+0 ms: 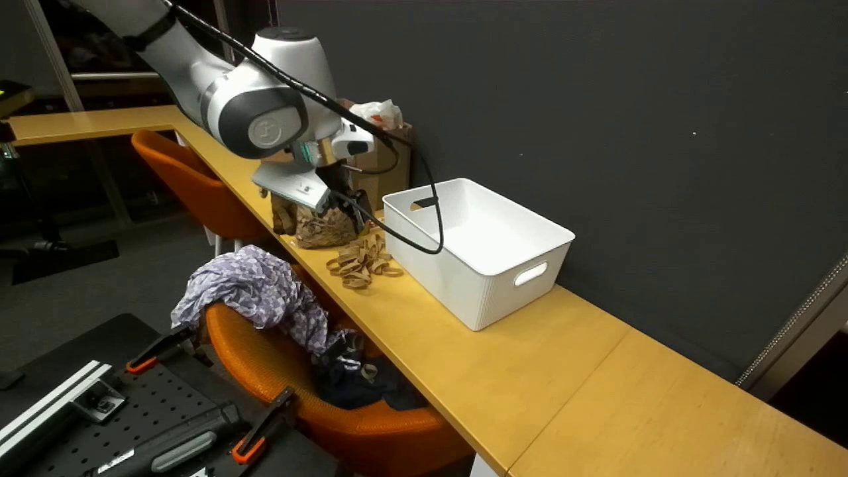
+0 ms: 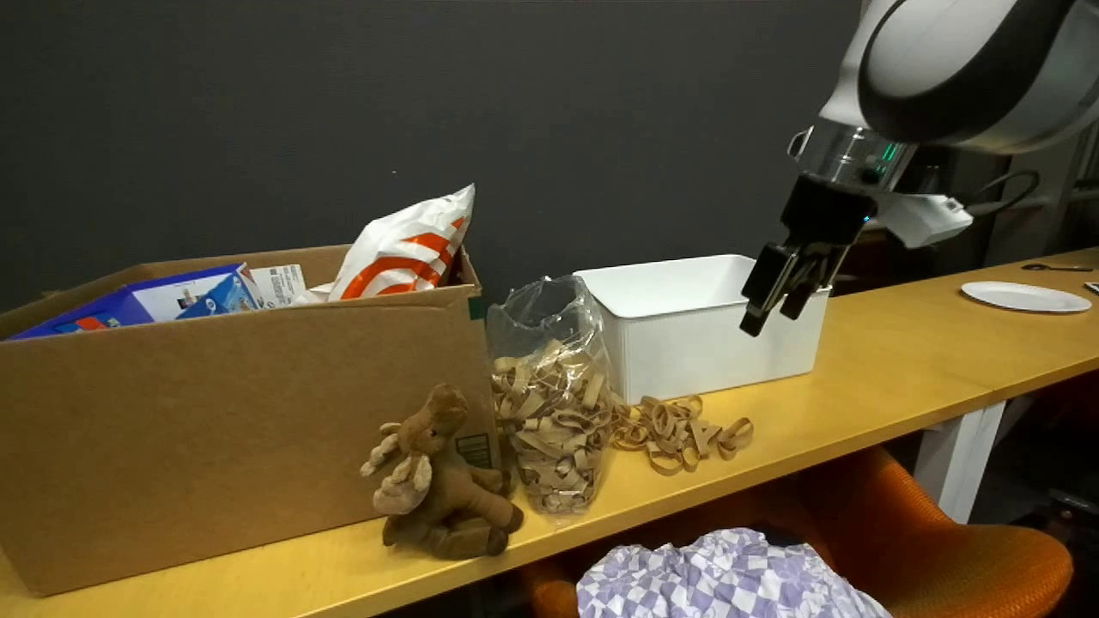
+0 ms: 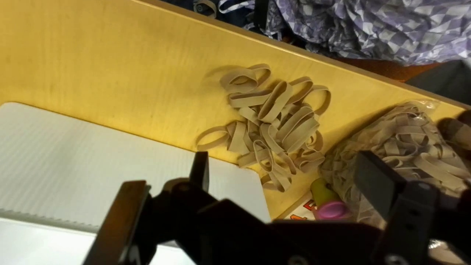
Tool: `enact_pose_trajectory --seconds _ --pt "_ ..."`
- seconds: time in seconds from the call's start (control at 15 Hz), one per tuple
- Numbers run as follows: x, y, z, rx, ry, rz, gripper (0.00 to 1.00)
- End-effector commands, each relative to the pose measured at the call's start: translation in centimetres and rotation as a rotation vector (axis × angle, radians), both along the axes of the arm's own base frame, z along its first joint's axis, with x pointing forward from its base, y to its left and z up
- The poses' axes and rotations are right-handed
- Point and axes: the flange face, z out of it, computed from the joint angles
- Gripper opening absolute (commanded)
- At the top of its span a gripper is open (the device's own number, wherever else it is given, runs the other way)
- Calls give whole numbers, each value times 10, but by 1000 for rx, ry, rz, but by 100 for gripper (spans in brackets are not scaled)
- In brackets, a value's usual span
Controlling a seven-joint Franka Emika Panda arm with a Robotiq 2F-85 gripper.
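In the wrist view the gripper (image 3: 289, 173) shows at the bottom with its two fingers (image 3: 379, 184) spread wide apart. A loose pile of tan bands (image 3: 276, 121) lies on the yellow tabletop (image 3: 110, 55), below the gripper and ahead of its fingertips, mostly within the span between them. Seen past one finger is a white bin (image 3: 92, 154); past the other lies a clear bag (image 3: 408, 136) packed with similar bands. A small green and pink object (image 3: 323, 195), partly hidden by the gripper, sits beside the bag. Over the tabletop edge, beyond the pile from the gripper, shows a checked cloth (image 3: 382, 25).

In an exterior view the gripper hangs above the tabletop, the pile lower than its fingertips and close to the bin's foot. Farther from the gripper come the clear bag, a plush moose (image 2: 451, 489) and a cardboard box (image 2: 258, 446); a white plate (image 2: 1026, 297) lies on its opposite side.

In an exterior view the arm (image 1: 262, 126) partly hides the gripper; the pile lies below it, and an orange chair (image 1: 255, 358) draped with the cloth stands past the tabletop edge.
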Motion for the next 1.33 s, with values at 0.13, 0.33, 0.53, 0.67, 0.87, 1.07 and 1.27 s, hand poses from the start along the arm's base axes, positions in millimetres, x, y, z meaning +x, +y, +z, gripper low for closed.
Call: enact_pose_trajectory --seconds 0.13,0.33,0.53,0.67,0.87,1.07,1.27 --pt "63 1 -46 45 10 7 100" --pt "91 6 -64 59 20 21 100" --pt "109 18 -93 88 59 35 100" --pt "116 27 -113 105 97 45 100" --pt "121 37 -141 115 147 62 100" --pt "126 41 -161 97 172 84 100" --pt "130 45 -169 81 185 112 72"
